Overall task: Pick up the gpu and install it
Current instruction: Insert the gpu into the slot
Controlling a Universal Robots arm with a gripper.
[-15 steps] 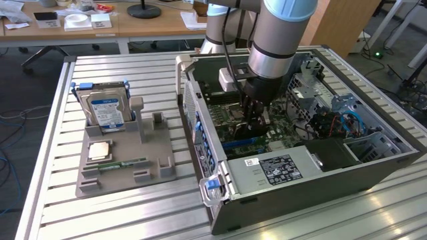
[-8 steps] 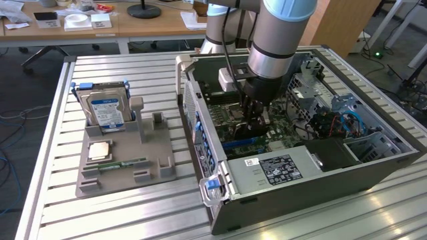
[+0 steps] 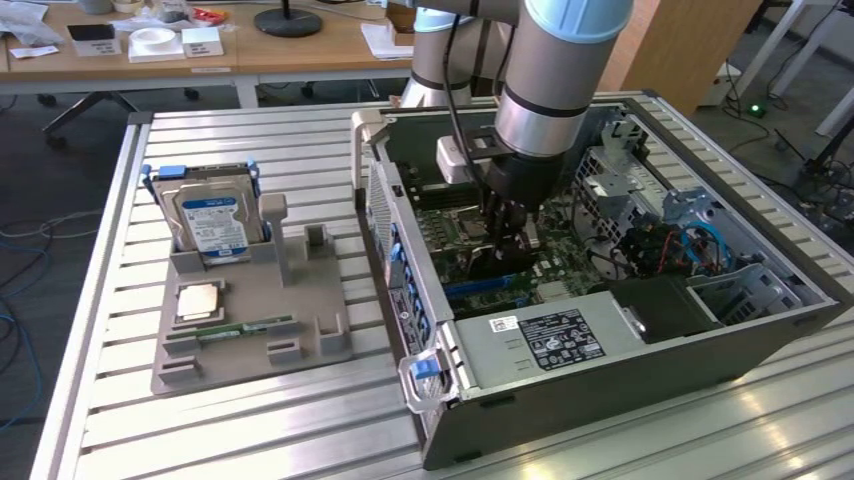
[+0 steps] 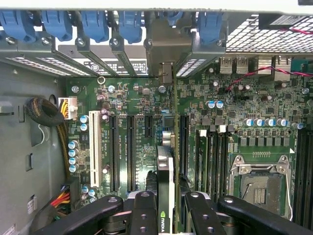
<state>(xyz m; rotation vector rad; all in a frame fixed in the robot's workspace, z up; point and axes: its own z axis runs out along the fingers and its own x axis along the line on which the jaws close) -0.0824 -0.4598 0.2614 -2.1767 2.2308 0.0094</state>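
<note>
Currently, gripper [image 4: 168, 205] clamped on gpu [image 4: 166, 166], card on edge, bracket end toward blue latches [image 4: 131, 22]

Ext high, oblique; wrist close, facing down; both share mobo [image 3: 447, 222] [image 4: 142, 93].

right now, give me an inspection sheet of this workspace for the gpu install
surface: slatted metal table
job's things: gpu held edge-on inside the open computer case, over the motherboard slots; whether it is seated cannot be told
clutter: grey fixture carrying a hard drive and a memory stick
grippers: gripper shut on the gpu
cables: blue cables and a sleeved wire bundle in the case, apart from the gpu
surroundings: wooden desk behind the table
</note>
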